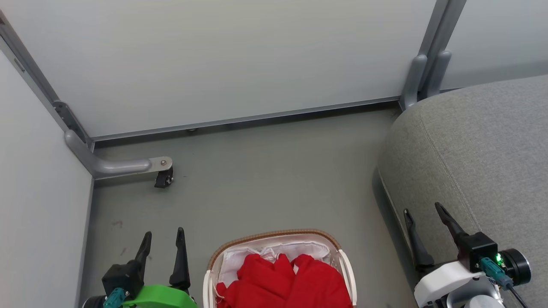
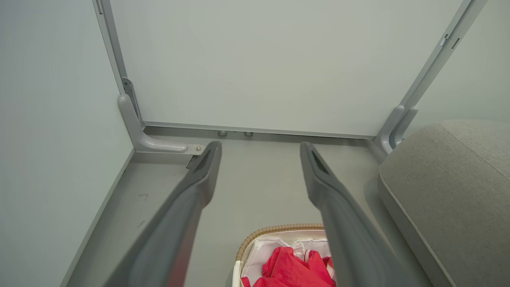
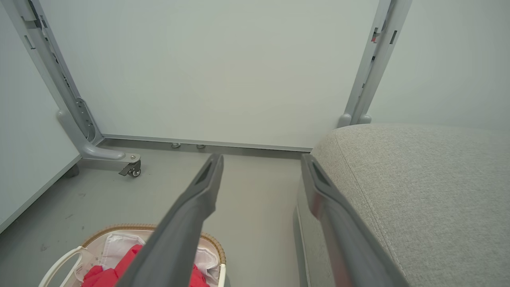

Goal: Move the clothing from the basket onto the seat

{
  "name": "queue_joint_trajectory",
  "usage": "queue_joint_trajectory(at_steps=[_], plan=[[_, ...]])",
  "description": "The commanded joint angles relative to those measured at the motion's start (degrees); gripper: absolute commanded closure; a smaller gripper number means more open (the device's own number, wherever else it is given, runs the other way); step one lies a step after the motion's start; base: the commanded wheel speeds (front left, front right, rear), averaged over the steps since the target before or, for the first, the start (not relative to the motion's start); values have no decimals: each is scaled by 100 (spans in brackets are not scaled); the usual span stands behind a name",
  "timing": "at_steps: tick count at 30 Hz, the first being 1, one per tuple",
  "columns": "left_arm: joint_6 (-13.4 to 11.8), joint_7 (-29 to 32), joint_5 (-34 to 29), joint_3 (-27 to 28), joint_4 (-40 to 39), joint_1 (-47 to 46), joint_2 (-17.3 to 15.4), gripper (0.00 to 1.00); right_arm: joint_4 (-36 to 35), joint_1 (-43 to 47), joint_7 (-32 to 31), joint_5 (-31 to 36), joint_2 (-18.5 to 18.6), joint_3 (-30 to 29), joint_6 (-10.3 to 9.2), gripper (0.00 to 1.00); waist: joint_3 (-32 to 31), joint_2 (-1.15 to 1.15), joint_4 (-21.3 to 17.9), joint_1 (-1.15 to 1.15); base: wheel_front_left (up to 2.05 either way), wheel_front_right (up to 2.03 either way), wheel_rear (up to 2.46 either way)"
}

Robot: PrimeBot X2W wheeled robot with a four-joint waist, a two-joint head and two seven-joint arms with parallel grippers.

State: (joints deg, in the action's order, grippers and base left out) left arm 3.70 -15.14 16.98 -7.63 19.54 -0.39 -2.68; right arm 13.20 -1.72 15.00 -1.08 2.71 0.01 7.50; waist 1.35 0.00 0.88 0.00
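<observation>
Bright red clothing [image 1: 286,282] lies bunched in the white basket [image 1: 274,236] with a brown woven rim, at the bottom centre of the head view. The clothing [image 2: 291,266] and basket [image 2: 271,230] show low in the left wrist view too, and again in the right wrist view as clothing [image 3: 104,274] inside the basket [image 3: 119,228]. The grey seat [image 1: 483,149] rises at the right. My left gripper [image 1: 163,239] stands open left of the basket, empty. My right gripper [image 1: 424,214] is open over the seat's left edge, holding nothing.
White partition panels wall in the grey floor at the back and left. A grey metal foot with a small black caster [image 1: 164,177] juts out from the back left corner. A grey post [image 1: 421,77] stands behind the seat. A thin white liner [image 1: 274,252] lines the basket.
</observation>
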Motion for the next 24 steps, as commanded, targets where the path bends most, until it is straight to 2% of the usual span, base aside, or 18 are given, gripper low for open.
queue_joint_trajectory(at_steps=[1,7,12,18,24], plan=[[2,-2,-12,-14,7,20,-38,0,-29,47,28,-25,33,-21,-2,0,17,0,-4,0,0,0,0],[25,-2,-11,-107,-3,-196,-37,0,-84,-126,28,6,31,8,-2,0,273,0,-60,0,0,0,0],[43,-1,-124,-251,43,-458,-36,0,-198,-321,26,37,31,17,-2,0,732,0,-148,0,0,0,0],[99,0,-254,-356,150,-980,-37,0,-341,-752,22,25,30,-23,-2,0,1571,0,-298,0,0,0,0],[235,0,-688,-612,666,-1660,-38,0,-471,-1308,22,-75,27,-53,-3,0,2559,0,-486,0,0,0,0]])
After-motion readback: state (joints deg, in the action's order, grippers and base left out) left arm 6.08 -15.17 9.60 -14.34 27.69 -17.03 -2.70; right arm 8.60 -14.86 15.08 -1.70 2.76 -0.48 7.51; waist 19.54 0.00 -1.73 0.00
